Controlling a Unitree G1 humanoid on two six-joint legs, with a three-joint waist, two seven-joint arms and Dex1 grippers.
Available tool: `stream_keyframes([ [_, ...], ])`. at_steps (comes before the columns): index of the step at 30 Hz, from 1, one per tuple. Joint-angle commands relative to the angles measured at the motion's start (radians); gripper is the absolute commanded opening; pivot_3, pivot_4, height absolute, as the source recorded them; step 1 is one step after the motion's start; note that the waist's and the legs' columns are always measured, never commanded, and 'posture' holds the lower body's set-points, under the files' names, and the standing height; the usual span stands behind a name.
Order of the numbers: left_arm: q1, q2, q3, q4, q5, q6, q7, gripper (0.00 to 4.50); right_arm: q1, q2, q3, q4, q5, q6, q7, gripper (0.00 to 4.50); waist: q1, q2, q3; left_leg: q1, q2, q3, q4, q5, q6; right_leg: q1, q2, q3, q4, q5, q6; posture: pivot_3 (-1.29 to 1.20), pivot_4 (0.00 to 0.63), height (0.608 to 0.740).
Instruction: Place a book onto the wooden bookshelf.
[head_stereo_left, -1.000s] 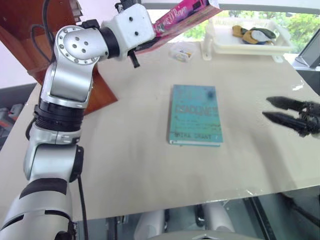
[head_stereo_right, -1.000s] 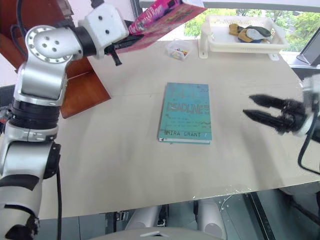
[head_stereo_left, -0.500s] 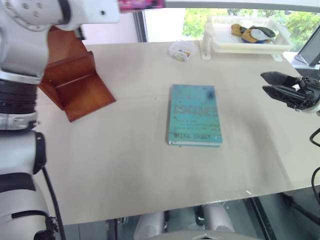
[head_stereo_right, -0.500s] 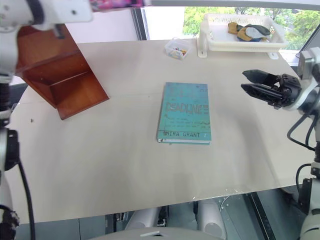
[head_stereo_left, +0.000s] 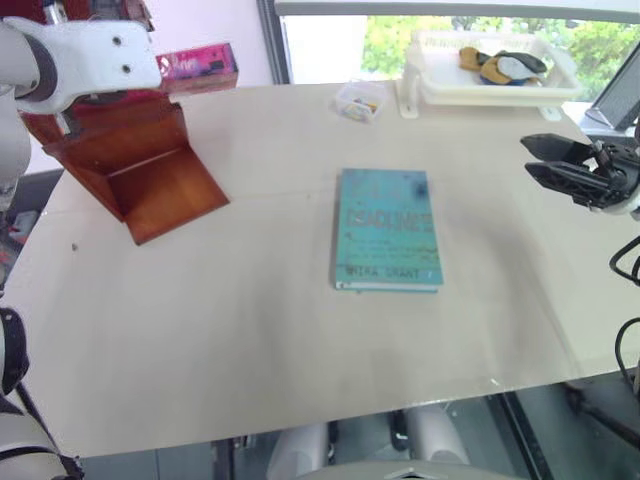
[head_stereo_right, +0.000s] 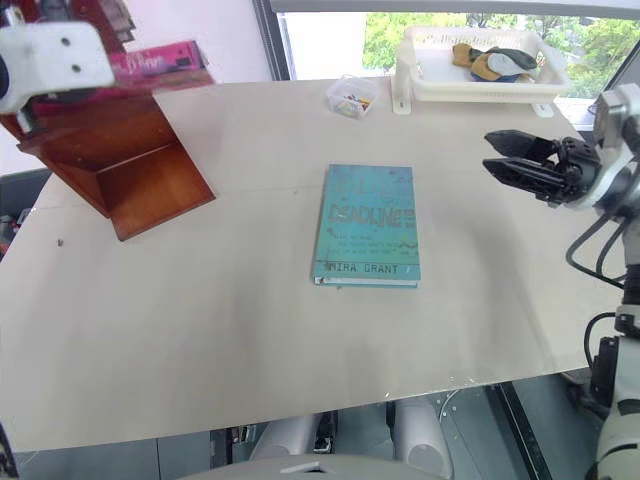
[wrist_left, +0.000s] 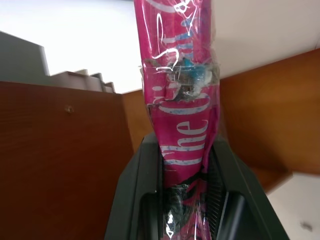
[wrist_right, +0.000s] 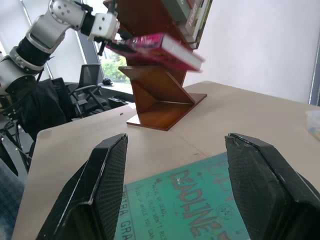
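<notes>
Pink book (wrist_left: 182, 115) reading "The", pinched in left jaws; right jaws spread.

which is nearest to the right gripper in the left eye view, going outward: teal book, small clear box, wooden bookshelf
1. teal book, flat mid-table, to the left of the right gripper.
2. small clear box, at the table's far edge beside the white tray.
3. wooden bookshelf, across the table at its far left.
</notes>
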Motion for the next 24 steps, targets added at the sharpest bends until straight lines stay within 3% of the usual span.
stream_keyframes([
  [1,0.01,0.037,0.058,-0.034,0.004,0.011,-0.008,1.57,-0.022,-0.026,-0.03,-0.024,0.016,-0.002,0.039,3.15,0.0,0.0,0.0,0.0,0.0,0.0,0.0,0.0,0.0,0.0,0.0,0.0,0.0,0.0,0.0,0.0,0.15,0.74],
  [2,0.021,0.039,0.062,-0.037,-0.002,0.015,-0.014,1.79,-0.021,-0.027,-0.03,-0.026,0.017,0.001,0.039,3.15,0.0,0.0,0.0,0.0,0.0,0.0,0.0,0.0,0.0,0.0,0.0,0.0,0.0,0.0,0.0,0.0,0.15,0.74],
  [7,0.042,0.06,0.079,-0.01,0.018,0.012,0.006,4.19,-0.029,-0.034,-0.031,-0.03,0.022,0.013,0.046,3.15,0.001,0.0,0.0,0.0,0.0,0.0,0.0,0.0,0.0,0.0,0.0,0.0,0.0,0.0,0.0,0.0,0.15,0.74],
  [8,0.04,0.064,0.082,-0.003,0.02,0.011,0.012,4.45,-0.03,-0.034,-0.031,-0.03,0.022,0.014,0.046,3.15,0.001,0.0,0.0,0.0,0.0,0.0,0.0,0.0,0.0,0.0,0.0,0.0,0.0,0.0,0.0,0.0,0.15,0.74],
  [16,0.011,0.098,0.157,0.033,-0.051,-0.012,0.008,4.45,-0.029,-0.045,-0.031,-0.024,0.018,0.012,0.05,3.15,0.0,0.0,0.0,0.0,0.0,0.0,0.0,0.0,0.0,0.0,0.0,0.0,0.0,0.0,0.0,0.0,0.15,0.74],
  [24,0.104,0.047,0.468,-0.173,-0.468,0.136,-0.141,4.45,0.025,-0.091,-0.061,-0.06,0.033,0.034,0.044,3.15,0.001,0.0,0.0,0.0,0.0,0.0,0.0,0.0,0.0,0.0,-0.001,0.0,0.0,0.0,0.0,0.0,0.15,0.74],
])
